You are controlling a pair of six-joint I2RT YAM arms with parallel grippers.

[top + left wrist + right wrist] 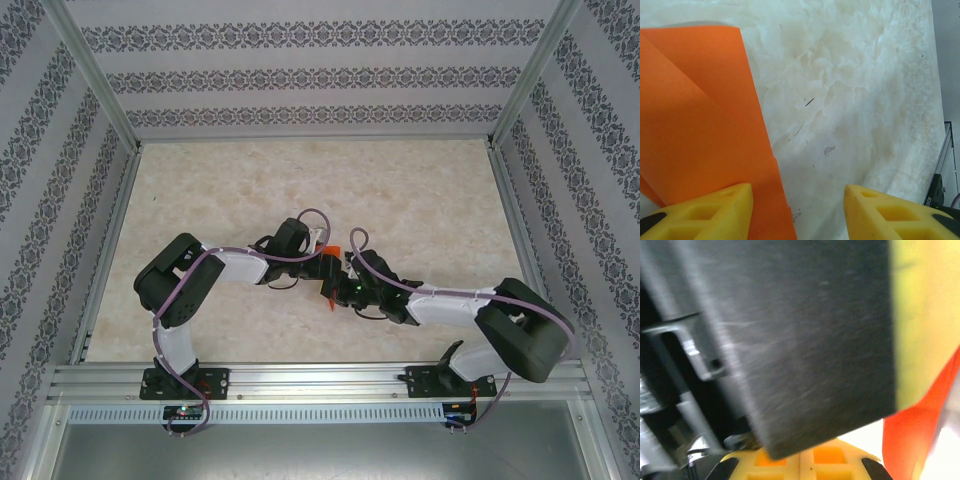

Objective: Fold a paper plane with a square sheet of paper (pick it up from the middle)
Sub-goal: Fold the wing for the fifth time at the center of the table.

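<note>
The orange paper [700,125] is partly folded, with a diagonal crease, and lies to the left under my left gripper's left finger [715,212]. My left gripper [797,210] is open, with the paper's edge and bare table between its fingers. In the top view both grippers meet at mid-table, and bits of orange paper [329,250] stick out between the left gripper [322,262] and the right gripper [342,285]. My right gripper [800,462] has its yellow fingers pressed together, apparently pinching the paper [912,440], whose edge rises at the right. The left gripper's black body [805,335] blocks most of that view.
The table top [420,200] is pale marble-patterned, bounded by metal rails [100,250] and patterned walls. The two wrists are almost touching. A rail edge shows at the far right of the left wrist view [945,170].
</note>
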